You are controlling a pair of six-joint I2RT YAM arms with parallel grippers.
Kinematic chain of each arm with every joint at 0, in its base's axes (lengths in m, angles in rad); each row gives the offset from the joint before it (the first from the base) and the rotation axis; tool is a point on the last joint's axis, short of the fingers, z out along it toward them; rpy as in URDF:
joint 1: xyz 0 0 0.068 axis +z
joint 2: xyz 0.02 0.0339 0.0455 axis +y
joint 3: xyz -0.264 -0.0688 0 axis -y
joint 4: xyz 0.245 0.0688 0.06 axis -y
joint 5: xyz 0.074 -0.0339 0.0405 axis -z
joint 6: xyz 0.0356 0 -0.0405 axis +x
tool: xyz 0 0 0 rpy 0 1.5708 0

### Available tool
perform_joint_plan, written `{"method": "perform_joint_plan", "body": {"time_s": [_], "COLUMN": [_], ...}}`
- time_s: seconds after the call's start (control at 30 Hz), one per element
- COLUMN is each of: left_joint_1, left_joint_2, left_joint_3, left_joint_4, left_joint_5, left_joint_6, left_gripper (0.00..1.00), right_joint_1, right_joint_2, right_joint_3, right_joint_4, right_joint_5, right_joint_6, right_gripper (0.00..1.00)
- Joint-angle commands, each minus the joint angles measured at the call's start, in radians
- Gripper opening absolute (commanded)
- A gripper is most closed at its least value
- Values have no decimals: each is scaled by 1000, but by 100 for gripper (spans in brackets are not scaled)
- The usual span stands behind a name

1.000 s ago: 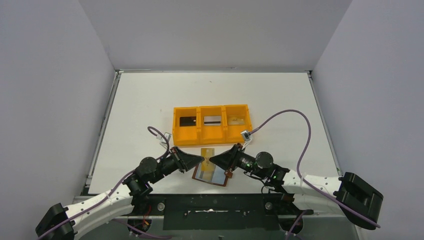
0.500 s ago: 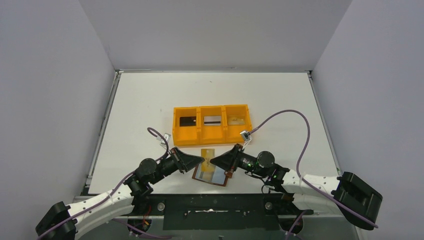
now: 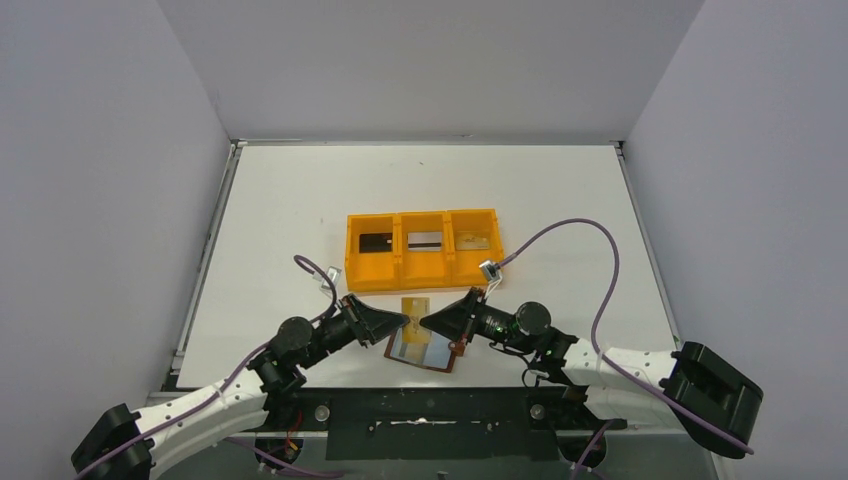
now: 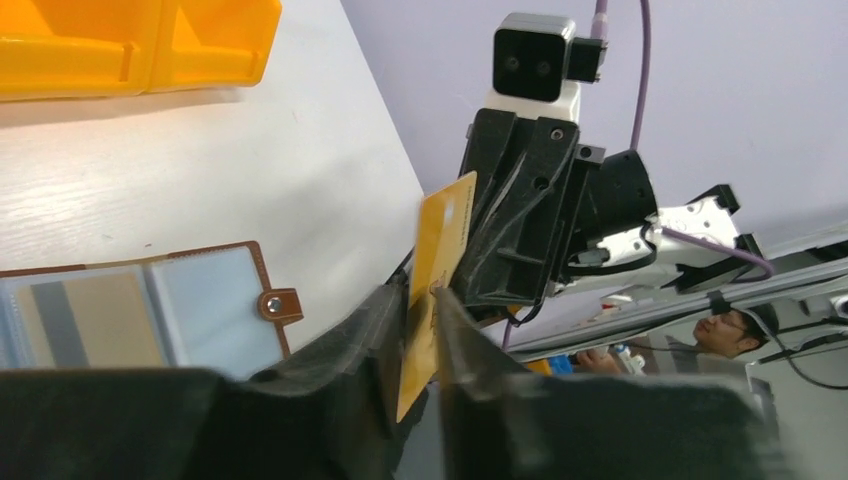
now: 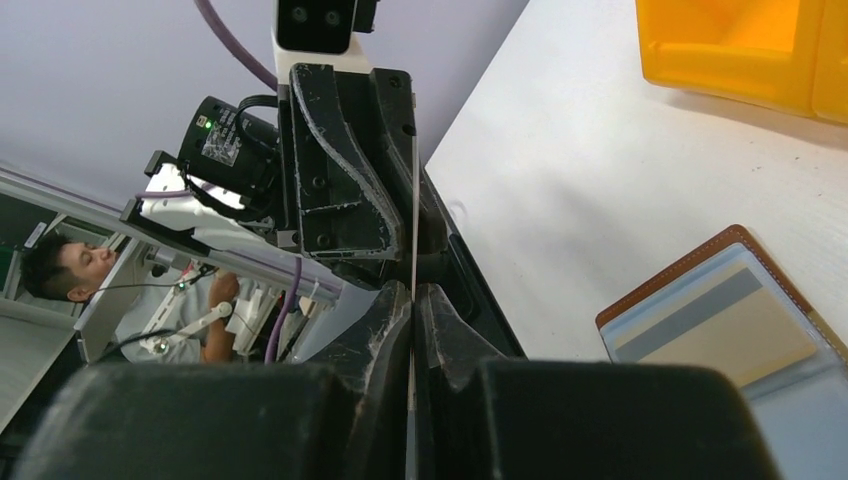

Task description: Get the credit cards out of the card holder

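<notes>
Now, gold card (image 4: 437, 270): on edge, off the table, near the open card holder (image 3: 438, 352).
Left gripper (image 4: 425, 345): fingers opening around its lower part.
Right gripper (image 5: 412, 312): fingers pinched on the same card.
Handover: I'd release one side before the other pulls, or it bends.
Pocket: a striped tan card (image 4: 85, 320) not yet out.

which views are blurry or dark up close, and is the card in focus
Top external: sharp, evenly lit. Left wrist: left fingers dark and blurred up close, gold card in focus. Right wrist: right fingers blurred too, the card only a thin edge-on line.
</notes>
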Motion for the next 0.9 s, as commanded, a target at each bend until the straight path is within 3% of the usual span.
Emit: {"method": "perform_joint_plan", "body": {"time_s": [0.0, 0.13, 0.23, 0.43, 0.6, 0.7, 0.87], "left_joint_1": [3, 3, 3, 7, 41, 111, 331], "left_joint_2": [-29, -85, -129, -112, 1, 57, 162], "left_joint_3": [20, 71, 139, 318, 477, 529, 628], "left_joint_4": [-34, -239, -462, -931, -1158, -1170, -1133], "left_joint_5": [-4, -72, -149, -366, -491, -452, -200], "left_joint_6": [29, 74, 127, 184, 215, 278, 431], "left_gripper": [29, 65, 77, 87, 93, 97, 97], "right_joint_1": [-4, -8, -9, -10, -9, -8, -8], "right_joint_2": [-39, -115, -199, -339, -332, -275, -164], "right_joint_3": [7, 27, 77, 215, 316, 381, 460], "right_joint_4": [41, -142, -393, -797, -918, -926, -906], "right_joint_5": [12, 82, 197, 510, 754, 798, 846], "right_joint_6": [-14, -67, -142, -337, -581, -813, -1119], "right_gripper": [0, 0, 0, 0, 0, 0, 0]}}
